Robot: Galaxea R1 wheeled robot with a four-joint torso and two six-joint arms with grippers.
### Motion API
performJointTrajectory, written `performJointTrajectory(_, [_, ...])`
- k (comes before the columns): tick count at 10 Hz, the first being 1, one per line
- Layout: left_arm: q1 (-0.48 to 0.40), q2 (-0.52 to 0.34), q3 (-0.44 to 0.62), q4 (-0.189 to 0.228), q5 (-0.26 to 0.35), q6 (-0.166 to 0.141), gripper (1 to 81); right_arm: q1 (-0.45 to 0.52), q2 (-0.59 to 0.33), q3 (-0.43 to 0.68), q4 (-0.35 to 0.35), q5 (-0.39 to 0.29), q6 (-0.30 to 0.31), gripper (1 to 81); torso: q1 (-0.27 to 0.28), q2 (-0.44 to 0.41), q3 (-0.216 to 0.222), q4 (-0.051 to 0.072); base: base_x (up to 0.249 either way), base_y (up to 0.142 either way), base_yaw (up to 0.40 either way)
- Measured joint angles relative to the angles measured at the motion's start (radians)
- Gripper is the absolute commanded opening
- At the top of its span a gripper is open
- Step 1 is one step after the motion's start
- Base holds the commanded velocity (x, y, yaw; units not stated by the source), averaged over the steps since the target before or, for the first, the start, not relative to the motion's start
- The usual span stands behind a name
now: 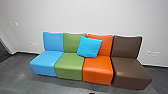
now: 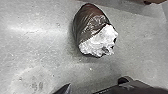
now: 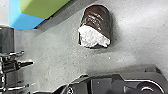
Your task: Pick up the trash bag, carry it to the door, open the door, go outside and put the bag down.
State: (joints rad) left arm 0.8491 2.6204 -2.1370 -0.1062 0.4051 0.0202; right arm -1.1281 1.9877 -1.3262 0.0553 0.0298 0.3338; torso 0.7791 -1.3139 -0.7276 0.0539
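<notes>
I cannot tell how far open the left gripper or the right gripper is, or whether either has hold of anything. The trash bag (image 2: 91, 27) rests on the grey floor (image 2: 37, 47), apart from the robot's dark base plate (image 3: 112, 83); it is dark brown and shiny, with crumpled white stuff (image 2: 100, 41) at one end. The floor is smooth, with pale streaks of reflected light and small specks. Past the bag, apart from it, stands a row of four armless seats: light blue (image 1: 45, 62), green (image 1: 68, 66), orange (image 1: 97, 70) and brown (image 1: 130, 72), set side by side. A bright blue cushion (image 1: 89, 47) leans, tilted, across the green and orange backs. Behind the row rises a plain light wall (image 1: 97, 16), with a dark skirting strip (image 1: 27, 53) at its foot and small pale fittings (image 1: 152, 53) low down. A dark area (image 1: 3, 51) shows at the room's left edge in the head view.
</notes>
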Motion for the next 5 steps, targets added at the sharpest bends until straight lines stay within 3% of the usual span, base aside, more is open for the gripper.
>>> performJointTrajectory(2, [0.000, -0.006, 0.076, 0.000, -0.003, 0.000, 81.1, 0.000, 0.000, 0.001, 0.000, 0.000, 0.000, 81.1, 0.047, -0.075, 0.000, 0.000, 0.000, 0.000, 0.000])
performJointTrajectory(5, [-0.003, -0.004, 0.063, 0.000, -0.003, 0.000, 81.1, -0.003, -0.007, 0.002, 0.000, -0.002, 0.000, 81.1, 0.111, -0.178, 0.000, 0.000, 0.000, 0.000, 0.000])
